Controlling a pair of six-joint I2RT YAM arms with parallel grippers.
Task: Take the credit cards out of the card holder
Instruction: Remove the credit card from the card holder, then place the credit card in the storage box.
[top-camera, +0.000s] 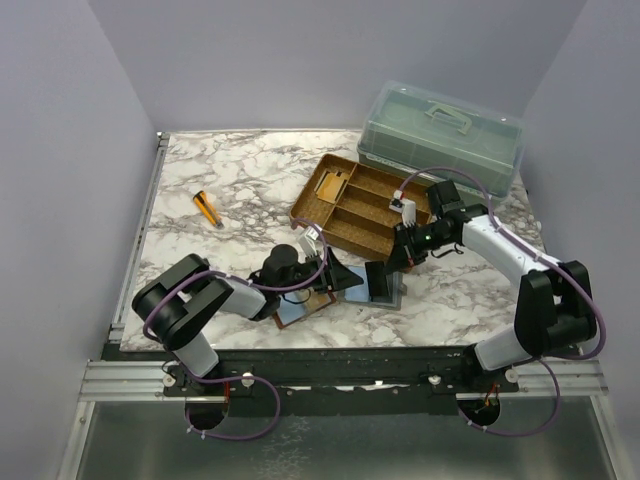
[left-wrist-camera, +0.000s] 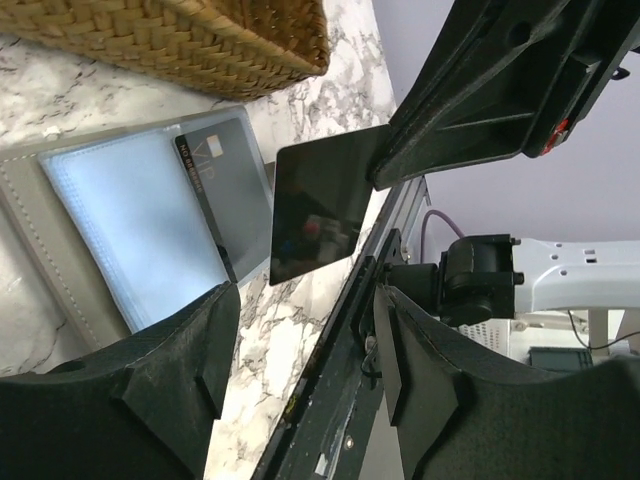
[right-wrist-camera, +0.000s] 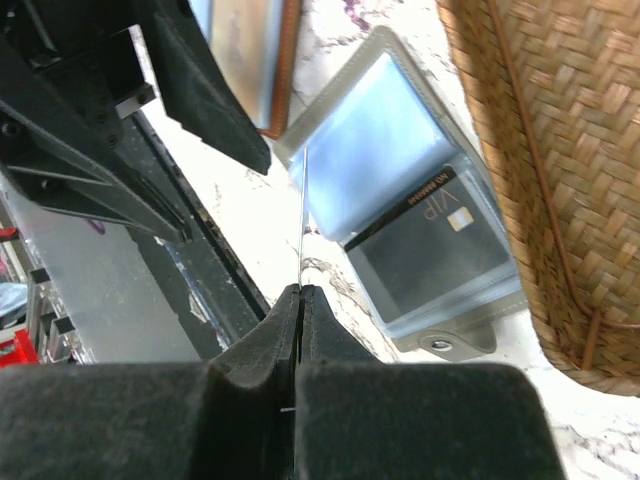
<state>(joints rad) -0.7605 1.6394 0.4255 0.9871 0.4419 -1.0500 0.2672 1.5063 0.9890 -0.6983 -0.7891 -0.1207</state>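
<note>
The reddish-brown card holder (top-camera: 300, 307) lies open near the front edge, a blue panel showing. It also shows at the top of the right wrist view (right-wrist-camera: 250, 60). My right gripper (top-camera: 393, 262) is shut on a black credit card (left-wrist-camera: 320, 210), which it holds above the table, and the card is seen edge-on (right-wrist-camera: 302, 215) in the right wrist view. My left gripper (left-wrist-camera: 305, 345) stands open just left of that card with nothing between its fingers (left-wrist-camera: 205, 345). It hovers beside the holder (top-camera: 336, 272).
A blue-grey two-panel folder (left-wrist-camera: 130, 230) with a black VIP card (right-wrist-camera: 430, 245) in its pocket lies under the held card. Behind it stands a wicker divided tray (top-camera: 340, 238). A clear lidded box (top-camera: 440, 135) is at the back right and an orange marker (top-camera: 208, 208) at the left.
</note>
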